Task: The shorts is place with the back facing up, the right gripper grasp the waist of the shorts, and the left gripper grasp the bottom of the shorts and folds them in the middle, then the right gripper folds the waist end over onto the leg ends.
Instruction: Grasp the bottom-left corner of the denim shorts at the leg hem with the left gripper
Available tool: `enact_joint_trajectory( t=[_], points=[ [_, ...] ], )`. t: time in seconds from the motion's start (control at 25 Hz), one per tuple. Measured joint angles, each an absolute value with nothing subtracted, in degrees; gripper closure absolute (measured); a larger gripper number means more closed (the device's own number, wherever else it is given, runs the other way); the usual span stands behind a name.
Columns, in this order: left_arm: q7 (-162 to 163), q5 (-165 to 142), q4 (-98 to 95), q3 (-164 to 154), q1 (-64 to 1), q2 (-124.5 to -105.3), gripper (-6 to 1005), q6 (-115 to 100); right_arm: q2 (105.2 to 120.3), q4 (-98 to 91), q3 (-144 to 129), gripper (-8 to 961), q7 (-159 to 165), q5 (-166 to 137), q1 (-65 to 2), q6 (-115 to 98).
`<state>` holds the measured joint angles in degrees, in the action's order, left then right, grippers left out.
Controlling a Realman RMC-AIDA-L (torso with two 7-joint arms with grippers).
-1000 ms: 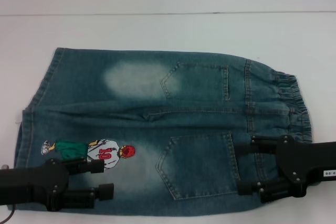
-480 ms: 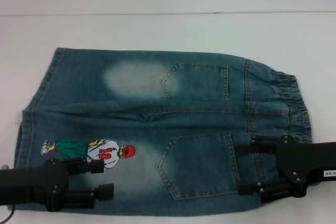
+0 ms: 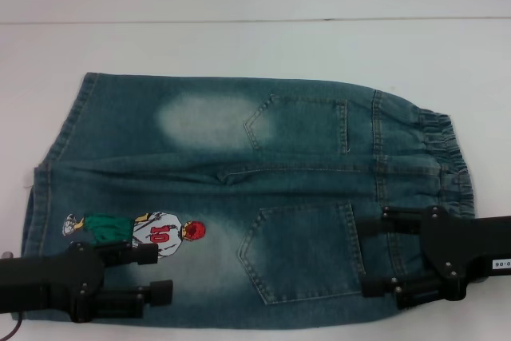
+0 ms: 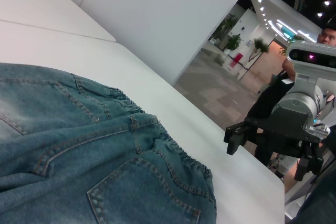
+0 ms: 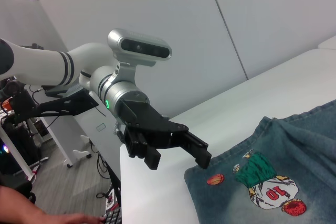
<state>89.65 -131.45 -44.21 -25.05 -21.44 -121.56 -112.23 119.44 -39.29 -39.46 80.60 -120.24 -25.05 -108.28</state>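
Shorts [image 3: 239,197], red "10" on print [image 3: 160,234]

Flat white table [image 3: 239,45]; faded blue-green denim shorts [image 3: 239,189] lie spread flat on it, back pockets up.

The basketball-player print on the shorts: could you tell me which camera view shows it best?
The head view: the basketball-player print lies mostly unobstructed beside the left end effector. The right wrist view shows it obliquely; the left wrist view misses it.
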Motion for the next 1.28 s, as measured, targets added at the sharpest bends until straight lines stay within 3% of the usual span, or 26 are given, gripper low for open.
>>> enact_joint_trajectory(
  t=[1.0, 1.28],
  points=[
    [90.09, -131.48, -44.22, -25.05, -21.53, -121.56, 127, -112.35, 119.44, -39.33, -39.48, 9, 80.56, -120.17, -25.16, -108.28],
    [96.76, -131.48, -47.30, -24.78, -21.29, -120.68, 127, -113.80, 119.48, -39.71, -39.45, 9, 80.54, -120.10, -25.22, -108.50]
  ],
)
